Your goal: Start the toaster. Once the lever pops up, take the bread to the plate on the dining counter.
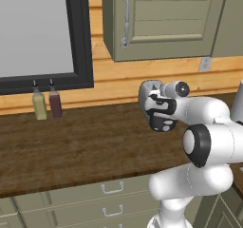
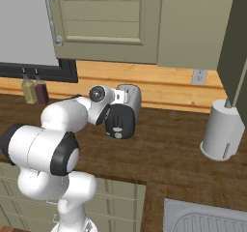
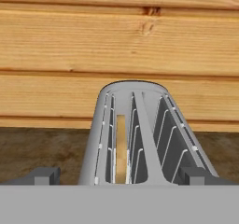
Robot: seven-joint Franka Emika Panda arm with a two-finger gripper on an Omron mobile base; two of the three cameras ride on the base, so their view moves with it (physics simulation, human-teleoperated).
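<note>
The toaster (image 3: 135,129) is a rounded silver box standing on the wood counter against the plank wall, with two slots open to the top. The bread (image 3: 121,143), a pale tan slice, sits down in the left slot. In the base views the toaster (image 1: 148,90) (image 2: 131,96) stands just beyond the wrist, its black end panel (image 2: 119,122) facing the robot. My gripper (image 3: 119,175) hovers at the near end of the toaster, open wide, its fingertips (image 3: 44,174) flanking the toaster with nothing between them. The plate and the dining counter are out of view.
Two small bottles (image 1: 40,106) (image 1: 55,103) stand at the wall under a dark-framed window. A paper towel roll (image 2: 221,132) stands to the right, with a sink (image 2: 202,219) at the front right. Wall cabinets (image 1: 156,18) hang above. Drawers (image 1: 111,188) line the counter front.
</note>
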